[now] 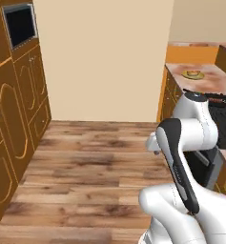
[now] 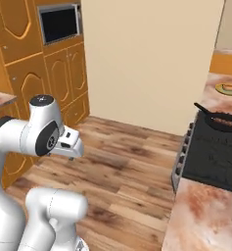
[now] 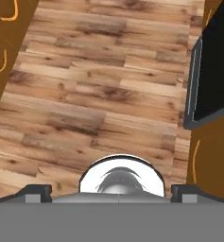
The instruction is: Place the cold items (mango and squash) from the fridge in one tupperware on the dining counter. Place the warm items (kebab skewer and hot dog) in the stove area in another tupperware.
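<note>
Gripper (image 3: 111, 191) carries nothing. Its small dark fingertips (image 3: 38, 188) sit spread wide at 7 and 5 o'clock of the hand view, w/ a white round shape between them and mostly brown wood-plank floor (image 3: 99, 94) beyond. Arm is folded up over the base, hand pointing down at the floor, well apart from any counter.

Task things: the stove area, a black cooktop with grates (image 2: 213, 157), lies at 3–4 o'clock in the right base view and at 3 o'clock in the left base view (image 1: 225, 125). On its far end, approx 2–3 o'clock, is a dark long-handled frying pan (image 2: 211, 117) holding a reddish-brown elongated item (image 2: 227, 122). Prob one of the warm items, but too small to tell hot dog from skewer. Past the stove on the reddish marbled stone counter (image 2: 205, 220) is a round yellow-rimmed plate (image 2: 228, 88), seen at 2 o'clock in the left base view (image 1: 193, 74); what's on it I can't make out. Orange wood cabinets w/ a black-windowed wall oven (image 2: 60, 23) run along 9–11 o'clock.

Judgement: this looks like the approach to the stove, no pick begun.

To do it well:
- Bring the base round so the cooktop faces the arm, close enough that the pan is an easy reach.
- Unfold and lift the arm above counter height before swinging over; the stove's front edge is a bump risk.
- Come down on the item from above, keep the fingers wide, straddle it across its short axis, and stay off the pan rim and handle.
- Check which item it is once the hand view is over it.
</note>
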Controlling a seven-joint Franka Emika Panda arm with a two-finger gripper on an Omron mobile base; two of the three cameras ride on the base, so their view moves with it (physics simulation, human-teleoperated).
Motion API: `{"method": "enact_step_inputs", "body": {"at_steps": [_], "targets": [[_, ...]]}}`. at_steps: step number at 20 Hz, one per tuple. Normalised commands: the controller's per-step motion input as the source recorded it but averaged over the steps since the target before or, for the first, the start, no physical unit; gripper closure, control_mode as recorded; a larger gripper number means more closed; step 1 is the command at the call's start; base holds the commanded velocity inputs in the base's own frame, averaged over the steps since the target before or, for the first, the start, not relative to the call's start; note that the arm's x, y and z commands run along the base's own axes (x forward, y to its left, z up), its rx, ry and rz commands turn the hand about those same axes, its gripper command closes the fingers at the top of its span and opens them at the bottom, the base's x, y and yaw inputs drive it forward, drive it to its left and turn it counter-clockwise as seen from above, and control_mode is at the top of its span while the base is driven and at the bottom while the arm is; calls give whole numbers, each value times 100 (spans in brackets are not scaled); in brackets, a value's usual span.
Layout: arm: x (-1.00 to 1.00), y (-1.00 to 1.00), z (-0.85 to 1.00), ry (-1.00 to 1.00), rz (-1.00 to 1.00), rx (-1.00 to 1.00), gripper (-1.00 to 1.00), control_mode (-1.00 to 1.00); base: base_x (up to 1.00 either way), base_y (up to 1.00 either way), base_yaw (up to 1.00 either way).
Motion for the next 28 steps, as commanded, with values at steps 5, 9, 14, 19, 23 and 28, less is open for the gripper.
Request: {"method": "enact_step_inputs", "body": {"at_steps": [5, 9, 14, 19, 23, 28], "targets": [[0, 0, 0, 0, 0, 0, -100, 100, 52, 63, -57], [0, 0, 0, 0, 0, 0, -100, 100, 54, 100, -50], [0, 0, 0, 0, 0, 0, -100, 100, 79, 76, -61], [0, 0, 0, 0, 0, 0, -100, 100, 65, 58, -70], [0, 0, 0, 0, 0, 0, -100, 100, 52, 51, -73], [0, 0, 0, 0, 0, 0, -100, 100, 56, 62, -69]]}}
